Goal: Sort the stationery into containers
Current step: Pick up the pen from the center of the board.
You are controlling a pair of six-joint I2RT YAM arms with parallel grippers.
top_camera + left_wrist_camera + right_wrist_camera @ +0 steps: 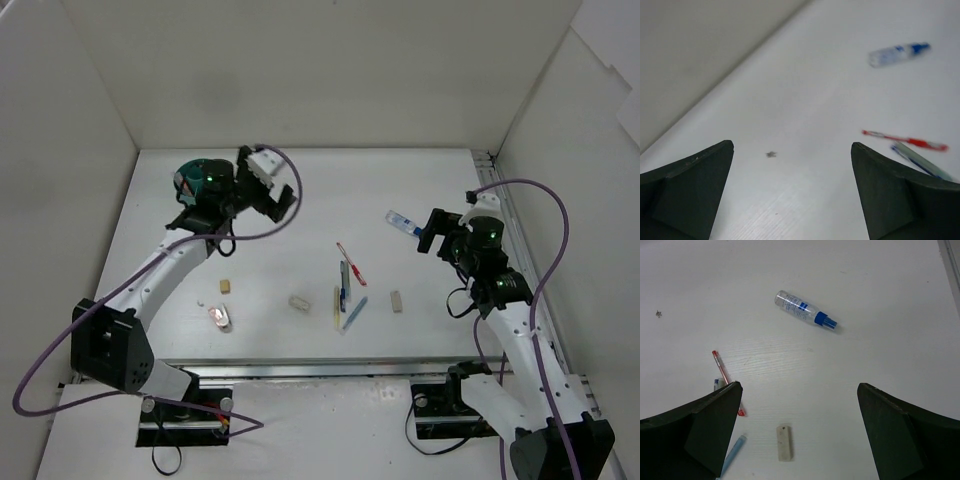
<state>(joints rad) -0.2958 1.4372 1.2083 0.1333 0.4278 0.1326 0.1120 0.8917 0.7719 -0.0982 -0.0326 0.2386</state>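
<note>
Diagonally, the blue-white tube lies flat, cap toward the right fingers.

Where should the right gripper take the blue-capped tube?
Mid-length on the clear body of the blue-capped tube, from straight above, fingers across its long axis: it lies flat with bare table on both sides. The right gripper is open.

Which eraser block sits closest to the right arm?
The beige eraser block right of the pen cluster. The grey-beige block and the small tan block lie left of the pens.
</note>
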